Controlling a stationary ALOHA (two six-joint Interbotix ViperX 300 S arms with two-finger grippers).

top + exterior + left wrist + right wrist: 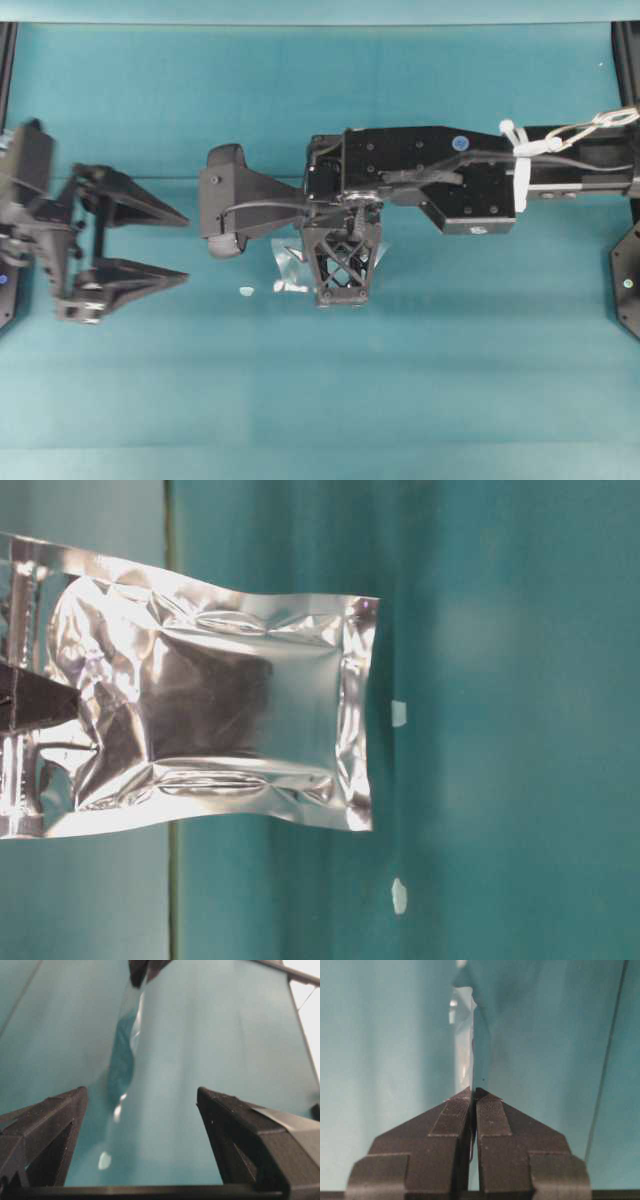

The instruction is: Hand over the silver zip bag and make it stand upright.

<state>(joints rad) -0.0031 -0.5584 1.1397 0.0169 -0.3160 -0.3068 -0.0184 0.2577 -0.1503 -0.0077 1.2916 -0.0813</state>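
Teal table (300,400): right gripper (473,1092) pinches silver zip bag (240,710); left gripper (185,245) open, apart.

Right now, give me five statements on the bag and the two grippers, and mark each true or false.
1. The right gripper is shut on the silver zip bag. True.
2. The left gripper is clamped on the bag. False: its jaws stand wide apart, and nothing lies between them.
3. The bag lies flat on the table. False: it hangs edge-on from the right gripper's fingertips.
4. White specks lie on the table near the bag. True.
5. Both grippers hold the bag together. False: only the right one does.
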